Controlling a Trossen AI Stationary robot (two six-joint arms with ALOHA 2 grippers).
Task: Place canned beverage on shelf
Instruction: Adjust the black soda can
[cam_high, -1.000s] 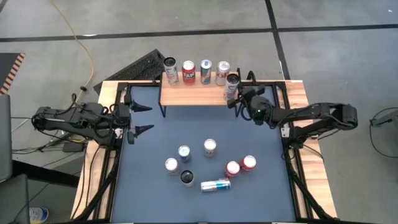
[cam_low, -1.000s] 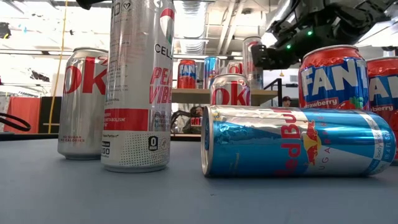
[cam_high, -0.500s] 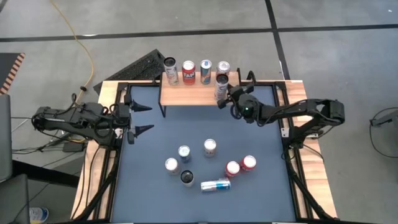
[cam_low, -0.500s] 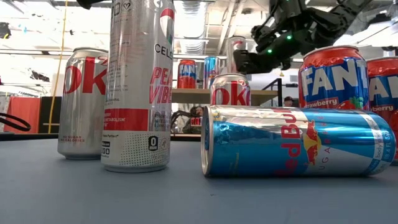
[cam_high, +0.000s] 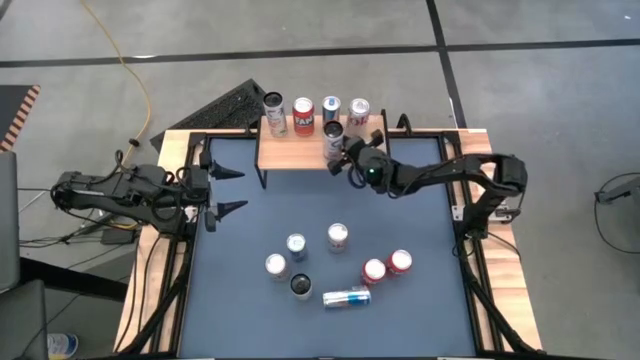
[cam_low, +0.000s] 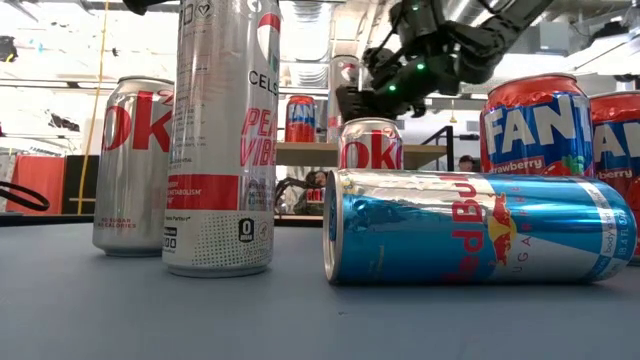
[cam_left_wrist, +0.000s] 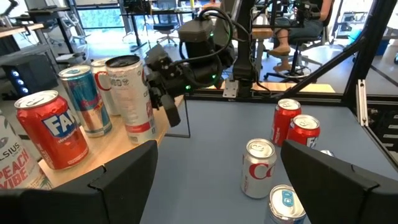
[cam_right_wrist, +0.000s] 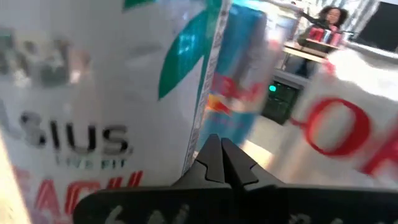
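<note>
A tall white can (cam_high: 334, 138) stands upright on its base on the light-wood shelf (cam_high: 300, 155), near the front edge and about midway along it; it also shows in the left wrist view (cam_left_wrist: 130, 93) and close up in the right wrist view (cam_right_wrist: 93, 93). My right gripper (cam_high: 348, 158) is shut and sits right beside the can on its right side (cam_left_wrist: 169, 107). Behind it, several cans stand in a row along the shelf's back. My left gripper (cam_high: 228, 190) waits open over the table's left edge. My right gripper, fingers shut (cam_right_wrist: 221, 152), lies against the can's side wall that faces the table's right (cam_left_wrist: 148, 93), about mid-height. It comes nearly level from the table's right. The can stays upright with its base on the shelf (cam_left_wrist: 140, 134).
On the table's middle stand several upright cans (cam_high: 337, 237) (cam_high: 276, 265) (cam_high: 400, 262), and a blue can lies on its side (cam_high: 346, 297). A dark computer case stands behind the shelf. Bare dark mat stretches between the shelf and these cans. A person sits beyond the table (cam_left_wrist: 292, 25).
My right gripper has gone toward the table's left edge along the shelf's front, staying shut. The tall white can has moved with it, upright, from the shelf's right end to about its middle.
</note>
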